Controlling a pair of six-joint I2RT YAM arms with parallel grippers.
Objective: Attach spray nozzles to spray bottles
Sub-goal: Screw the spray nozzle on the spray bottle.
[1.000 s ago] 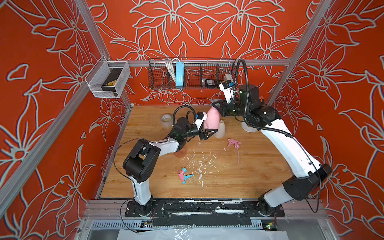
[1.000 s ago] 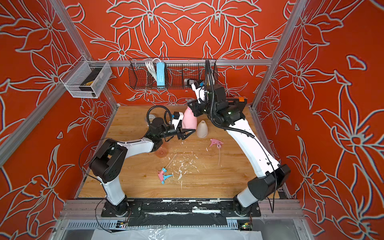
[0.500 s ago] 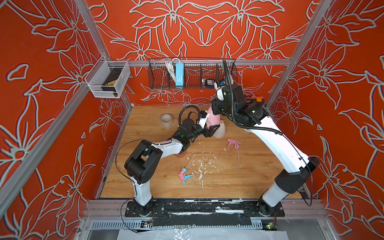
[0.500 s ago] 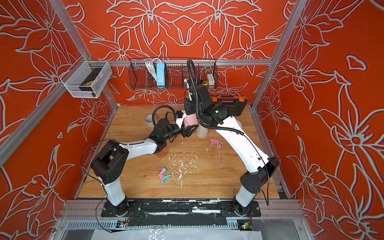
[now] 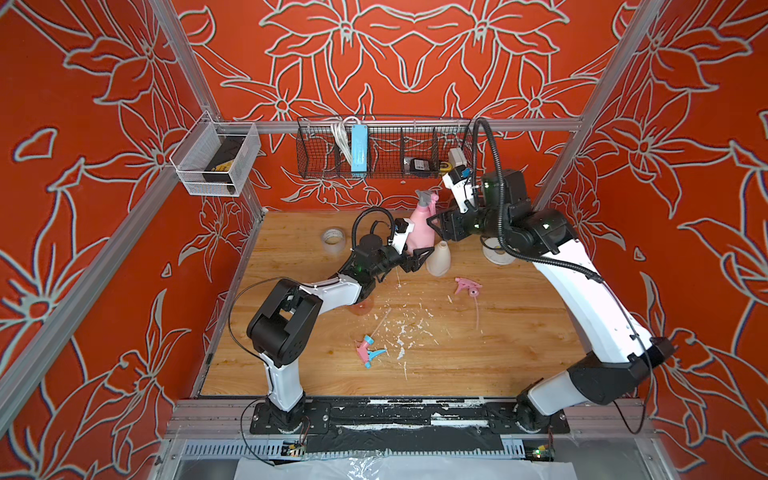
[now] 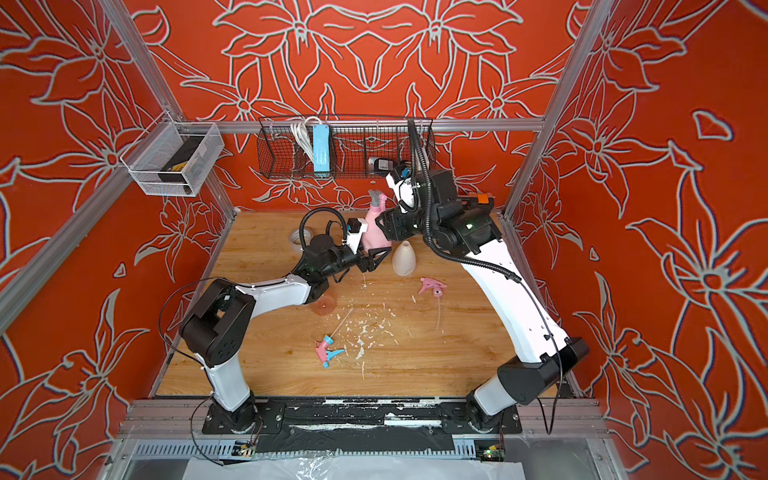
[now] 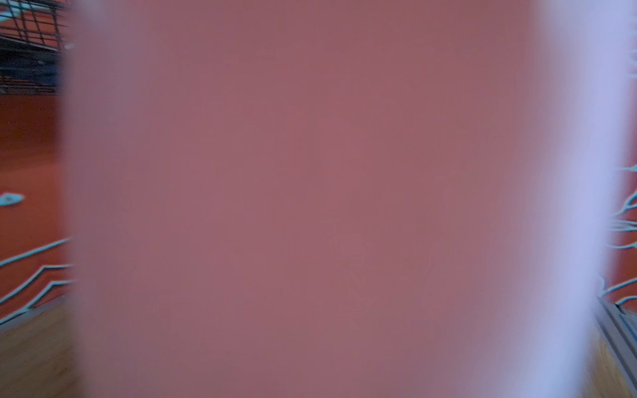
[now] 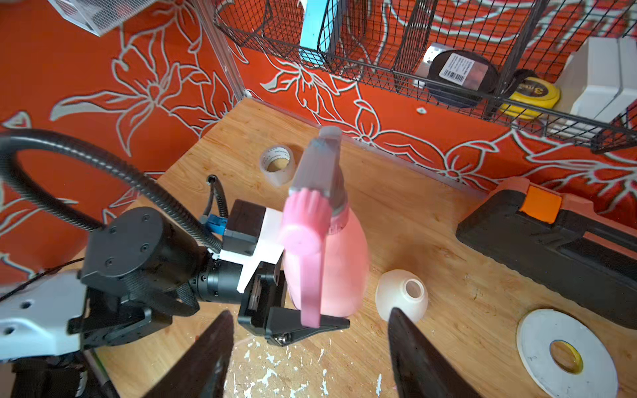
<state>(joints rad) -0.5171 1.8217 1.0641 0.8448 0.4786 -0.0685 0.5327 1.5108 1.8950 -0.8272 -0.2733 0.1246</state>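
Left arm (image 5: 328, 293) and right arm (image 5: 582, 299): white link shells, black joint housings with green lights (image 6: 469, 226), ribbed black wrist hoses (image 5: 492, 158), thin base cables (image 5: 231, 320), a four-screw round cap (image 8: 125, 241), and the right gripper (image 8: 310, 310) with black pointed fingers (image 8: 206, 361).

A robot lab cell: aluminium frame posts (image 5: 187, 66), printed floral walls (image 5: 415, 62), left arm (image 5: 332, 291) and right arm (image 5: 590, 307) mounted along the surface's (image 5: 498, 361) front edge.

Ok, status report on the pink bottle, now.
Left end effector shut on pink bottle, upright. Right end effector open, off the grey-topped nozzle seated on its neck. White bottle close beside, uncapped; pink nozzle, pink-blue nozzle loose on table.
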